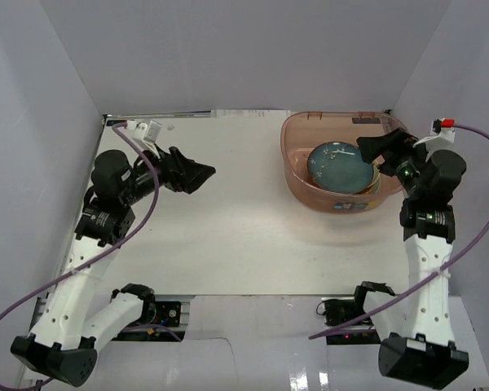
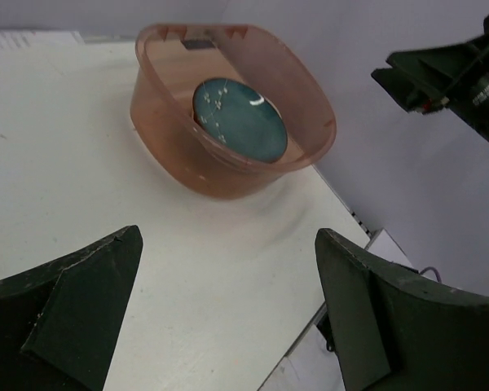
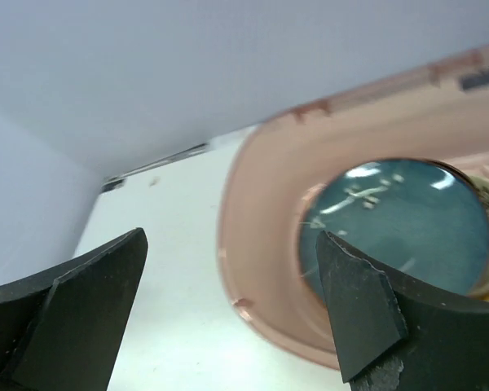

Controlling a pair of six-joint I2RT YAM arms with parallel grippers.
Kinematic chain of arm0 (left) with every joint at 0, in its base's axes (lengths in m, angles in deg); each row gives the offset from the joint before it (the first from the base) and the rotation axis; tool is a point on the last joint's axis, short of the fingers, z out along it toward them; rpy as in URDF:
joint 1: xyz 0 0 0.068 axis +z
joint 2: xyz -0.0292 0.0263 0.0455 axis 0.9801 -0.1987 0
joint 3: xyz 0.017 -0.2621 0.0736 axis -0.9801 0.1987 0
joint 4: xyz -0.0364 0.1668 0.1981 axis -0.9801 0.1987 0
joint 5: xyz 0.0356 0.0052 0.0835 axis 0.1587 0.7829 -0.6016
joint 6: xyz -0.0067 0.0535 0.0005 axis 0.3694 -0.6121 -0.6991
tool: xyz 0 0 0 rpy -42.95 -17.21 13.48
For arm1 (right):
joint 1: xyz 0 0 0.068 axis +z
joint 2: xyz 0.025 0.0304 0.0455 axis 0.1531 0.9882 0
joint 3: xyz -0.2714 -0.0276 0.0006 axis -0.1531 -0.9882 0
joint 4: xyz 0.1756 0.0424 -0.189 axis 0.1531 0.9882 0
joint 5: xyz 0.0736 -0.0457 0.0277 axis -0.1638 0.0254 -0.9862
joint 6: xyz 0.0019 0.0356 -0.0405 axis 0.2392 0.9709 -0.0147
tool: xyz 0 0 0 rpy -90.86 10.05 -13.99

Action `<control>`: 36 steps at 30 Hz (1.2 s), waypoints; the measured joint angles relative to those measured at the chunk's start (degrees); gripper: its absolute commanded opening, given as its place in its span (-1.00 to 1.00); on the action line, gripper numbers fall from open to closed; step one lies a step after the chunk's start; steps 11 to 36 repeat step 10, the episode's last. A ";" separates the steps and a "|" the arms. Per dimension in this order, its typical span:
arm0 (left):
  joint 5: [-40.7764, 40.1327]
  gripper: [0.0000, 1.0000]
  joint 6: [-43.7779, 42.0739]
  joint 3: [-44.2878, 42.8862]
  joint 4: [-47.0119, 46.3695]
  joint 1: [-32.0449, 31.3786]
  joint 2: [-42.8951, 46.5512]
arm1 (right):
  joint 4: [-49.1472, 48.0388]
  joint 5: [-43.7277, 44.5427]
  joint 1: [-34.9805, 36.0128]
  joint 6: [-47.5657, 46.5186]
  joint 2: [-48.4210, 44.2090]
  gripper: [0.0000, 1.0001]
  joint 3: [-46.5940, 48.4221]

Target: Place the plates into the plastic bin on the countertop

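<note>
Left gripper (image 1: 194, 174): hovers over the left side of the worktop, near the far-left corner, pointing right toward the bin. Its fingers are spread wide with nothing between them.
Worktop (image 1: 228, 232): white and matte. I see no plate lying on it outside the bin in any view.
Bin (image 1: 287, 137): a translucent pinkish-brown tub sitting in the far-right corner of the worktop.
Plates (image 1: 340, 167): stacked inside the bin near its middle. A teal one lies on top, face up, and only the edges of paler ones show beneath it.
Right gripper (image 1: 373, 149): hangs over the right part of the bin, well above the stack and apart from the teal plate. Its fingers are spread and empty.
Handling: the plates look stiff, glazed and breakable, so probably slippery under hard pads and noisy or chipped if dropped. Each one seems light enough for one arm.
Where to hold: at the rim, with one finger over the lip and one beneath, since the flat middle offers nothing to pinch.
Progress: judging by what shows, the job is at or near its end.
</note>
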 measured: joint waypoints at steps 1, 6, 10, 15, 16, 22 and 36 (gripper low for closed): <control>-1.11 0.96 -0.15 -0.83 0.13 0.00 1.03 | -0.81 -3.48 0.13 0.09 -2.54 0.80 -0.02; -7.67 0.96 -0.76 -4.50 0.11 0.00 8.39 | -2.01 -12.04 0.83 -0.24 -12.81 0.80 1.64; -9.79 0.96 -1.55 -4.87 -0.59 0.00 14.45 | -2.36 -14.29 2.36 -2.14 -15.80 0.80 6.43; -9.79 0.96 -1.55 -4.87 -0.59 0.00 14.45 | -2.36 -14.29 2.36 -2.14 -15.80 0.80 6.43; -9.79 0.96 -1.55 -4.87 -0.59 0.00 14.45 | -2.36 -14.29 2.36 -2.14 -15.80 0.80 6.43; -9.79 0.96 -1.55 -4.87 -0.59 0.00 14.45 | -2.36 -14.29 2.36 -2.14 -15.80 0.80 6.43; -9.79 0.96 -1.55 -4.87 -0.59 0.00 14.45 | -2.36 -14.29 2.36 -2.14 -15.80 0.80 6.43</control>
